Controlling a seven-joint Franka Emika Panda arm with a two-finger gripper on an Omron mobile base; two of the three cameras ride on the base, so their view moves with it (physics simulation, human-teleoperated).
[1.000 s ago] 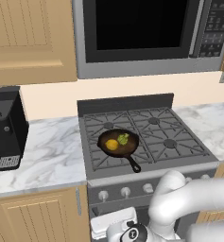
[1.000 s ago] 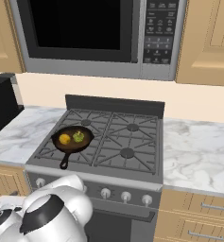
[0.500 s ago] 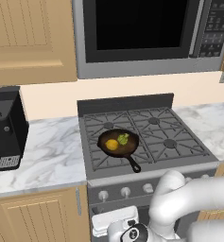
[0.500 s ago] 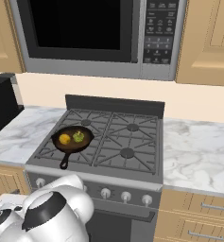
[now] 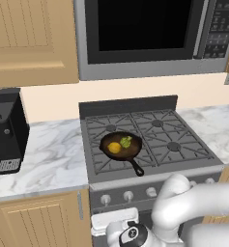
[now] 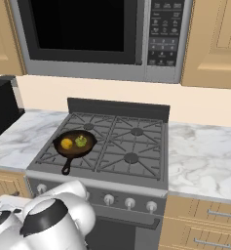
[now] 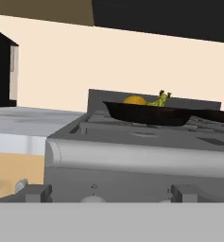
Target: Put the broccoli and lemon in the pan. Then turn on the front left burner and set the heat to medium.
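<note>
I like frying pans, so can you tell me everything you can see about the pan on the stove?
The pan is a round, dark, iron-looking skillet with a low rim and a short straight black handle pointing toward the stove's front edge. It sits flat on the grey grate over the front left burner. Inside lie the lemon and the broccoli, side by side. Nothing else touches it.
</note>
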